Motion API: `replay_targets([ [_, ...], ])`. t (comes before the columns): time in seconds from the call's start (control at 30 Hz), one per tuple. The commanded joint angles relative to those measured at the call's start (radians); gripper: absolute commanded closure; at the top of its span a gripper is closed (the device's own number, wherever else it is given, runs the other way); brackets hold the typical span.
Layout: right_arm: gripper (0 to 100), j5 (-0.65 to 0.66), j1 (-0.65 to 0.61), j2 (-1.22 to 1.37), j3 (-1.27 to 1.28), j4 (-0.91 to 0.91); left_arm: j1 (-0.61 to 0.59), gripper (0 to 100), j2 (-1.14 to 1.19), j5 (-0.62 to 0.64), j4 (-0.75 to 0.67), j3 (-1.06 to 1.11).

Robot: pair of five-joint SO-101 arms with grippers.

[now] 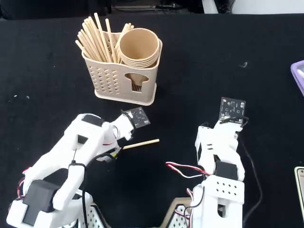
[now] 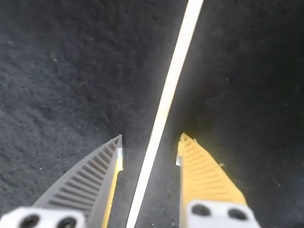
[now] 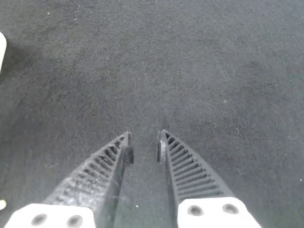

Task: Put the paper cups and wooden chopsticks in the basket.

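Note:
A beige perforated basket (image 1: 124, 81) stands at the back of the black table, with a stack of paper cups (image 1: 139, 46) and several wooden chopsticks (image 1: 98, 39) upright in it. One loose wooden chopstick (image 1: 141, 143) (image 2: 166, 102) lies flat on the cloth in front of the basket. My left gripper (image 2: 149, 142) is open low over the cloth, one finger on each side of that chopstick, not squeezing it. Off to the right my right gripper (image 3: 144, 142) hovers above bare cloth, open a little, with nothing between its fingers.
A purple container's edge (image 1: 298, 76) shows at the far right of the table, and a pale object (image 1: 300, 183) lies at the right edge nearer the front. Both arm bases (image 1: 199, 209) stand at the front edge.

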Motion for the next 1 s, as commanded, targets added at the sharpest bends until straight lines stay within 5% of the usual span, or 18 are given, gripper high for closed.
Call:
replay_targets([
  [0.0,90.0,0.012,-0.008,-0.022,-0.005,-0.026,0.007,81,0.0,0.008,-0.031,0.016],
  [0.23,90.0,0.012,-0.008,-0.022,-0.004,-0.025,0.01,81,0.002,0.011,-0.021,0.019],
  [0.4,90.0,0.012,-0.005,-0.022,-0.004,-0.025,0.016,98,0.0,0.011,0.028,0.038],
  [0.6,90.0,0.012,-0.006,-0.022,-0.004,-0.025,0.018,97,-0.014,0.009,0.137,0.027],
  [0.97,90.0,0.012,-0.006,-0.022,0.001,-0.025,0.007,97,-0.417,0.014,0.62,-0.254],
])
